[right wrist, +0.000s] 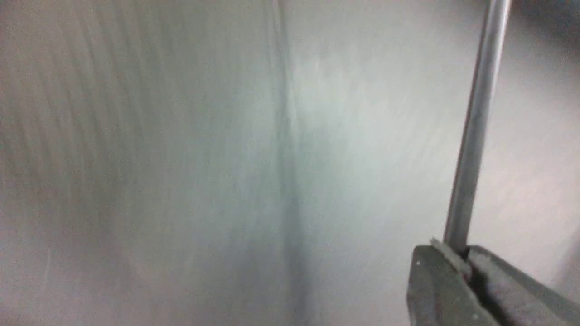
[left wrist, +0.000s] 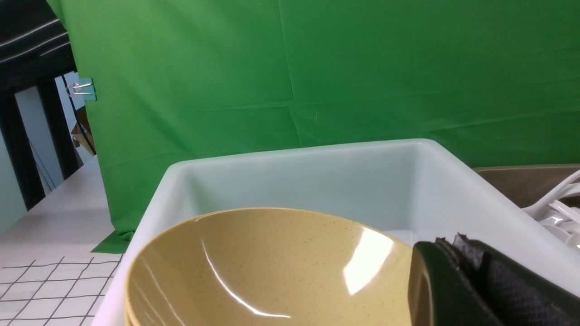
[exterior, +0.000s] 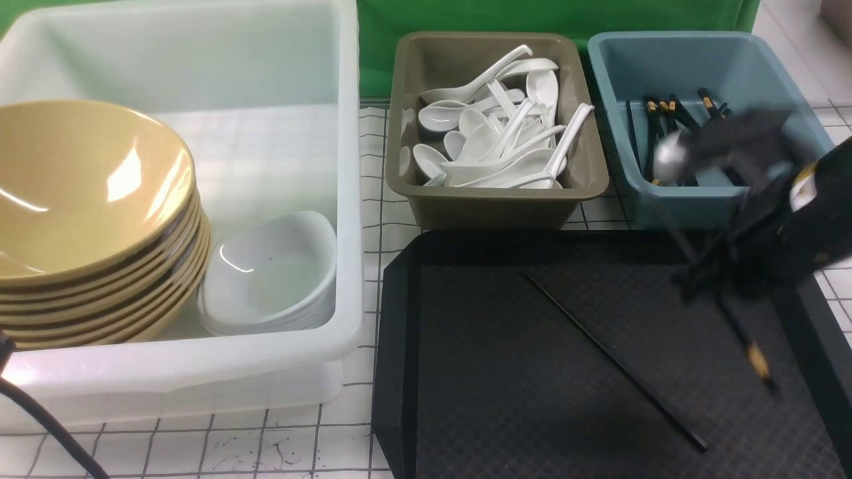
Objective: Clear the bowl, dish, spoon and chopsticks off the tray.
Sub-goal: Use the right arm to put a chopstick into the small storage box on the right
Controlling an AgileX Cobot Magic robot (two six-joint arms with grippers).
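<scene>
My right tool (right wrist: 457,254) is pinched narrow on one long thin black chopstick (right wrist: 472,136), which rises straight out from between its dark pads; motion smears the rest of that wrist view. In the front view the same arm is a dark blur over the right side of the large flat black plastic tray (exterior: 506,372). The held stick slants down below it, gold band near its lower end, over the tray's diamond-textured surface. I cannot tell whether the tip touches. The other chopstick (exterior: 616,362) lies flat and diagonal across the tray's middle, well apart from that tool, to its left. My left tool (left wrist: 453,246) has its fabric-covered pads pressed together on nothing. It hangs in front of the top glossy mustard-yellow bowl (left wrist: 272,267); contact I cannot judge. That bowl heads a tilted stack at the left of a milky translucent plastic tub (exterior: 349,199), with a stack of small shallow white dishes (exterior: 273,273) leaning just beside it. Behind the tray, an olive-brown plastic tub (exterior: 492,209) holds a jumble of glossy white soup spoons (exterior: 496,133), and a blue plastic tub (exterior: 679,213) to its right holds more black gold-banded sticks (exterior: 665,113). All of it sits on a white tabletop (exterior: 279,452) ruled with a black grid.
</scene>
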